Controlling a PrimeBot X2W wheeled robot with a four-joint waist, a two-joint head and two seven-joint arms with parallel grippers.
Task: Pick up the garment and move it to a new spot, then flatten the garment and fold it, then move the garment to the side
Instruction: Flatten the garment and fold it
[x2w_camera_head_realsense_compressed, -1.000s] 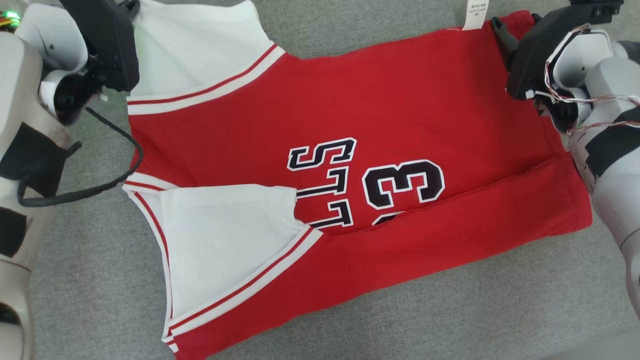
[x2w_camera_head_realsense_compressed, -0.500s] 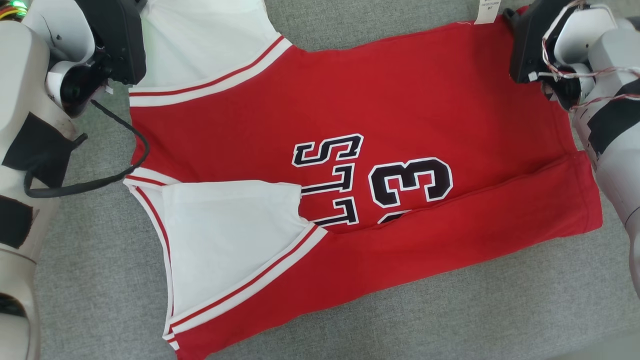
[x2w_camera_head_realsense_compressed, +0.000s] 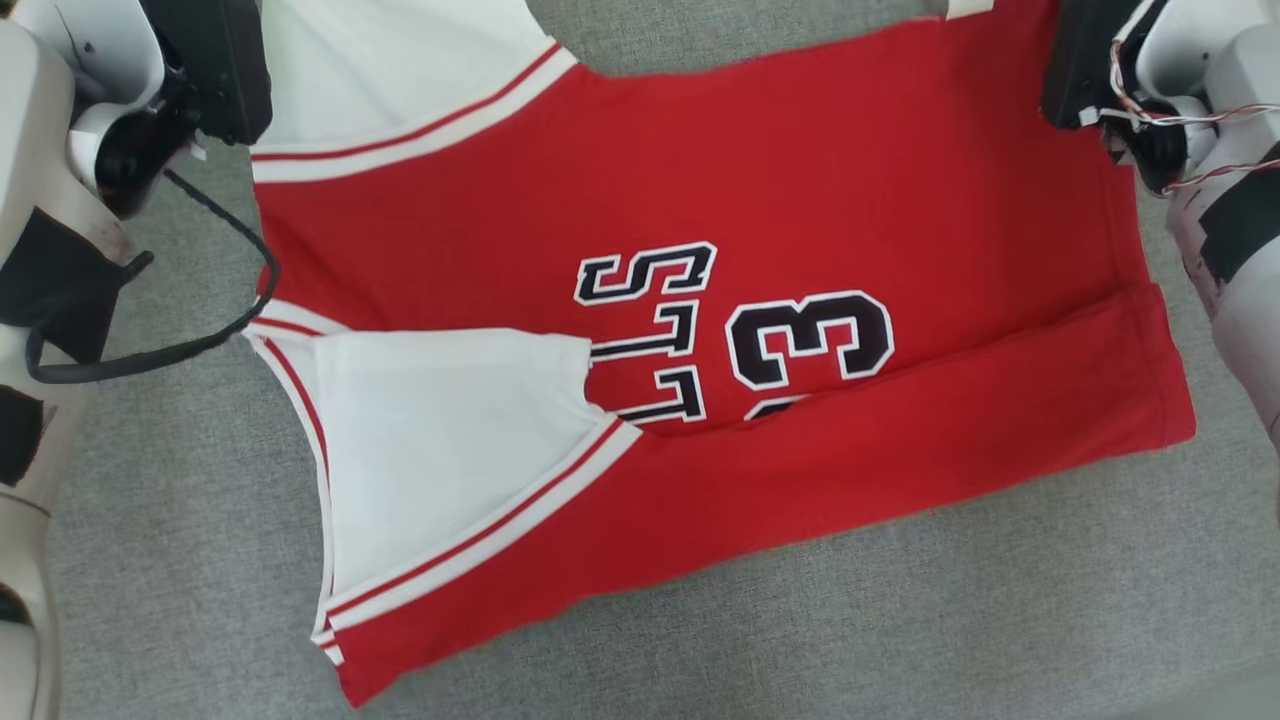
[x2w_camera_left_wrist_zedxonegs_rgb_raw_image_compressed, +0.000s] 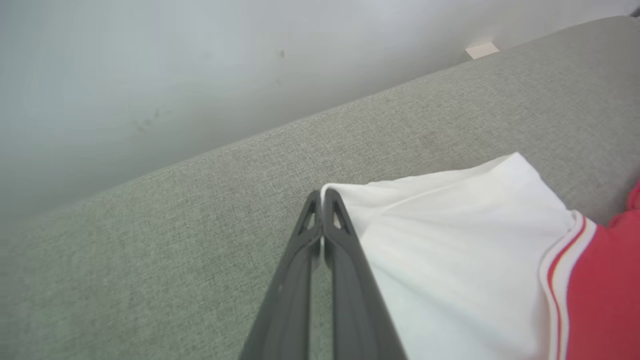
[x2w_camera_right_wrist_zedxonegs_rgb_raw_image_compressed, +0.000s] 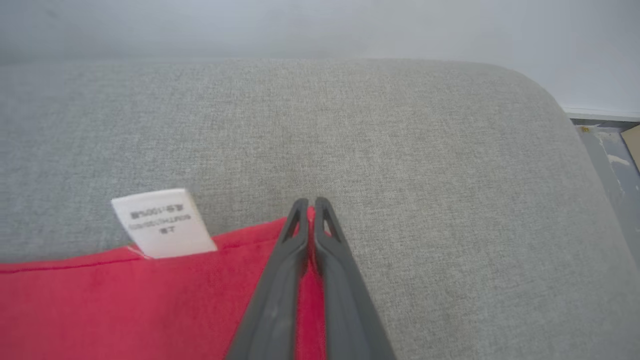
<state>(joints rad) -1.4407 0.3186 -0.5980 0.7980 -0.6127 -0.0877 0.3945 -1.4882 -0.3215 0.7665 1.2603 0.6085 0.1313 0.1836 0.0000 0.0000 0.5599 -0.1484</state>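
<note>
Both pairs of jaws are pressed together on cloth. The left gripper (x2w_camera_left_wrist_zedxonegs_rgb_raw_image_compressed: 321, 197) pinches the outer corner of a white sleeve (x2w_camera_left_wrist_zedxonegs_rgb_raw_image_compressed: 450, 240) of the jersey (x2w_camera_head_realsense_compressed: 760, 180), and the right gripper (x2w_camera_right_wrist_zedxonegs_rgb_raw_image_compressed: 310, 205) pinches a corner of its red hem. The jersey lies spread on the grey cushion (x2w_camera_head_realsense_compressed: 900, 620), stretched from one set of tips to the other. Its edge nearer the robot is folded in over part of the black lettering (x2w_camera_head_realsense_compressed: 645, 330) and number (x2w_camera_head_realsense_compressed: 810, 340). A white label (x2w_camera_right_wrist_zedxonegs_rgb_raw_image_compressed: 162, 222) sticks out past the hem just beside the right tips, on the side toward the left gripper. Beyond both sets of tips there is bare cushion, then a pale wall (x2w_camera_left_wrist_zedxonegs_rgb_raw_image_compressed: 150, 75).
</note>
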